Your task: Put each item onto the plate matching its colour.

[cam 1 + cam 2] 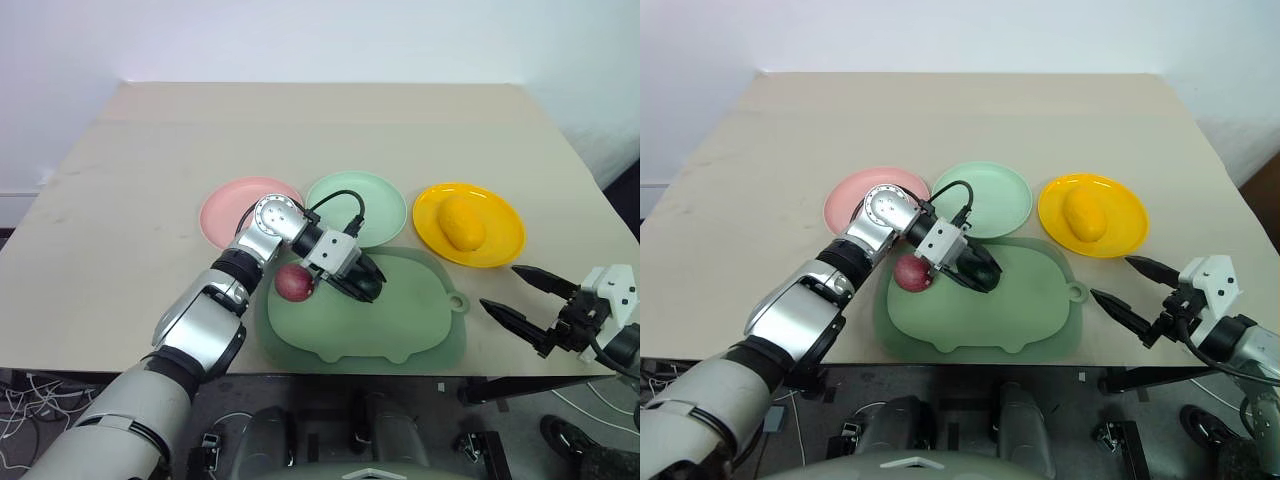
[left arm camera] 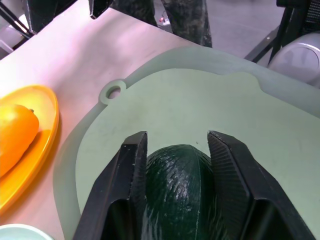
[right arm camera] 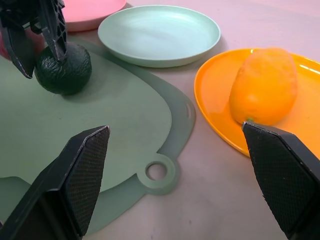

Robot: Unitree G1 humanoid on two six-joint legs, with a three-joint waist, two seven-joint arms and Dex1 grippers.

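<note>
The dark green avocado rests on the dull-green cutting board, and my left gripper is closing on it, one black finger on each side. Just left of that gripper, the reddish-purple fruit lies at the board's left edge. An oval yellow-orange fruit sits on the yellow-orange plate. The pink plate and the mint green plate hold nothing. My right gripper hangs open over the table's front right edge, with nothing between its fingers.
The three plates stand in a row behind the cutting board, whose ring handle points toward my right gripper. The beige table stretches bare behind the plates. Its front edge runs just below the board.
</note>
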